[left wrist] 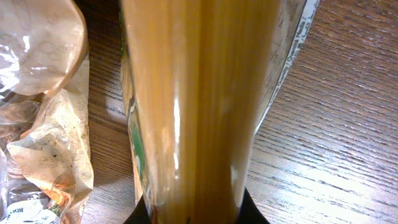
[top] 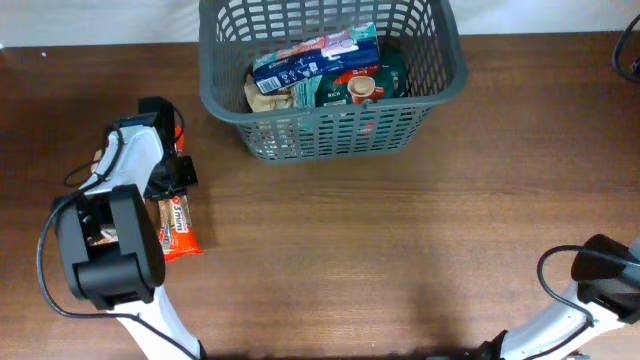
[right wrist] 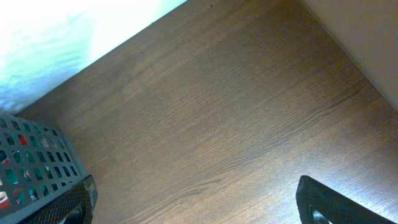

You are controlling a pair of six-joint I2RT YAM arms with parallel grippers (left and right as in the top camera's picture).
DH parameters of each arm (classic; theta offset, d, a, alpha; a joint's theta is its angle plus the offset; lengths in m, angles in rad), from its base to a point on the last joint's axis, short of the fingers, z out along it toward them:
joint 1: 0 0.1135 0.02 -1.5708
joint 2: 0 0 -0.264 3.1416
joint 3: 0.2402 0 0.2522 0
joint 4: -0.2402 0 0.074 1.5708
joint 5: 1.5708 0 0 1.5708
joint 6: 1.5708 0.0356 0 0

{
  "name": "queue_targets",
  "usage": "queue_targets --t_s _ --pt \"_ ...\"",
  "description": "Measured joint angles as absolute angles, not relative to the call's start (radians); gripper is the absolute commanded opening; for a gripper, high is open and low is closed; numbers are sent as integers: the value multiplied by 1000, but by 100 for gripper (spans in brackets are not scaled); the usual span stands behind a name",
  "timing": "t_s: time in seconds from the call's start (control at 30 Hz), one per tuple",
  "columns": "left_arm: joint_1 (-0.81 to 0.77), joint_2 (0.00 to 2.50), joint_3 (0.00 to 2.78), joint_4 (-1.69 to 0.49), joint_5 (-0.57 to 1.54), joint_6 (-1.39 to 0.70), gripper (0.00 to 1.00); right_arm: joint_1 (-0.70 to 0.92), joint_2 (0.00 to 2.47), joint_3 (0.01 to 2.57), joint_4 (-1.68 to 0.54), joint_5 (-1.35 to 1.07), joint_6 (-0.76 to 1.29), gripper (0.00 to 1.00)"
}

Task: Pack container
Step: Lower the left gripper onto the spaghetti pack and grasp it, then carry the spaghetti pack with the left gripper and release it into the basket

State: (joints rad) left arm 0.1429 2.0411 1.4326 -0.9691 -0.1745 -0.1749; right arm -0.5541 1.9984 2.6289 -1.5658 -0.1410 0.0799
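The container, a dark grey lattice basket [top: 330,138], stands at the back centre of the table and holds a blue box [top: 315,55], a green packet [top: 362,85] and a beige packet [top: 268,100]. Its corner shows in the right wrist view [right wrist: 31,165]. My left gripper [top: 172,178] [left wrist: 196,214] is at the table's left, shut on a long clear packet of spaghetti [left wrist: 199,99] that fills its wrist view. My right gripper [right wrist: 199,205] is open and empty above bare wood; its arm [top: 600,275] is at the front right.
The orange-red print of the spaghetti packet [top: 176,225] shows beside the left arm. Crumpled clear and paper packets [left wrist: 43,106] lie to the left of the spaghetti. A wall edge [right wrist: 367,31] runs along the table's far right.
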Motion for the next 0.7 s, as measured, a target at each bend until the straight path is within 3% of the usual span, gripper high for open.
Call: queue_targets --t_s 0.43,0.7 --pt "147 2048 1742 -1199 -109 -120 2 -554 1998 2629 -1566 -141 80 99" --pt "146 1813 2083 -1211 -103 -21 2 -554 1998 2629 -1566 -141 80 99"
